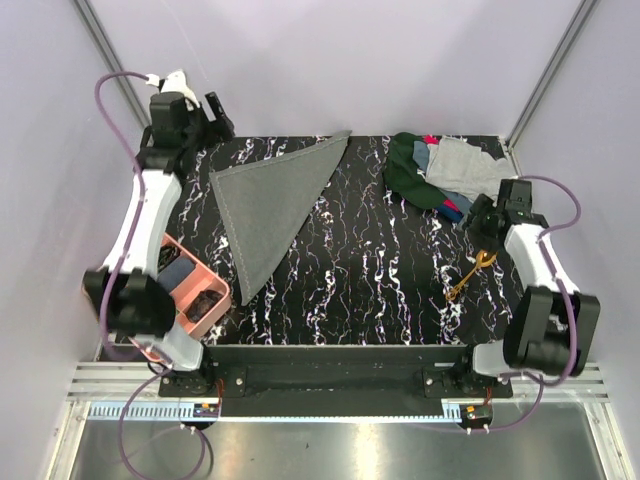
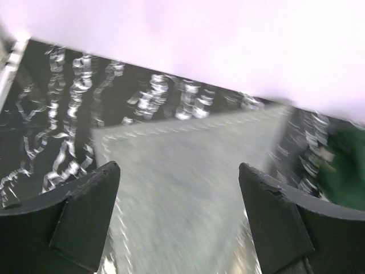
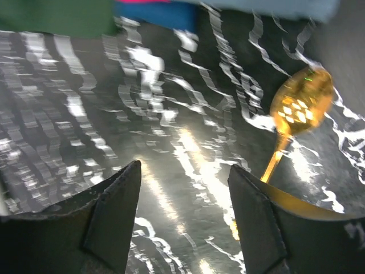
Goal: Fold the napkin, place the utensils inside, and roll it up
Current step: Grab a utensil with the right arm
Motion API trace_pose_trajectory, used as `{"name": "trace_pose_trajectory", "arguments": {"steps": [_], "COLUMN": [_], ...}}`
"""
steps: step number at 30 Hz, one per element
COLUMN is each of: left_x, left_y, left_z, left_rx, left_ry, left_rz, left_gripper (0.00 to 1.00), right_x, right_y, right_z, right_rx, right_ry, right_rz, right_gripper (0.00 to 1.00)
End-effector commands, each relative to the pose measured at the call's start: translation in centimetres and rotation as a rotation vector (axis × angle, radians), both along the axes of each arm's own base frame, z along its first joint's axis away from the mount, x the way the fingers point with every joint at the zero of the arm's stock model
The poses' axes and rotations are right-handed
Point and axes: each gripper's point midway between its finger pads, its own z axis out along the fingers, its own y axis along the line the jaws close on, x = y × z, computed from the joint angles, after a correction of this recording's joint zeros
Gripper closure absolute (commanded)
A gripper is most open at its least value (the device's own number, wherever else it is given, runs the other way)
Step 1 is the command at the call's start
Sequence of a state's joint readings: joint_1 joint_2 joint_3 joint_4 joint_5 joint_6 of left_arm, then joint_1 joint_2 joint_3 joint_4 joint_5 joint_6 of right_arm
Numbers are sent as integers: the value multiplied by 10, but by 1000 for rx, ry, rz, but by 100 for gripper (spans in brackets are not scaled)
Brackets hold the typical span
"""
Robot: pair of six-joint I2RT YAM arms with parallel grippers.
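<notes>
Two tools spread empty: left tool (image 2: 178,171) at the napkin (image 1: 265,205)'s far edge, right tool (image 3: 185,171) beside spoon (image 3: 299,103).

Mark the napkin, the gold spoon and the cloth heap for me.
napkin (image 1: 268,200), top external view, middle of the grey triangle.
gold spoon (image 3: 301,103), right wrist view, on its oval bowl.
cloth heap (image 1: 405,170), top external view, on the dark green cloth at its left side.

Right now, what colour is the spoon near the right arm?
Shiny gold. The spoon shows best in the right wrist view.
</notes>
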State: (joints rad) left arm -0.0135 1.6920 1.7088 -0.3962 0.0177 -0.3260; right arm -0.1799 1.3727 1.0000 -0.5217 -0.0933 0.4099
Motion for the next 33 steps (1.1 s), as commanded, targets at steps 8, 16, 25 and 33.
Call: {"name": "trace_pose_trajectory", "arguments": {"steps": [8,16,25,33], "left_x": [-114,-113,-116,-121], "left_y": [-15,-19,-33,-26], "left_z": [-60,-69,-74,-66], "left_rx": [100,82,23,47], "left_ry": [119,149,181,166], "left_rz": [-84,-98,-149,-122], "left_gripper": [12,12,12,11], "right_x": [-35,-59,-59,-64], "right_y": [-34,-48,-49,-34], "right_z": [-84,-107,-118,-135], "right_rx": [-66,-136,-133,-57], "right_ry": [298,430,469,521], "right_rz": [-119,-165,-164,-122], "right_gripper": [41,43,56,81]}}
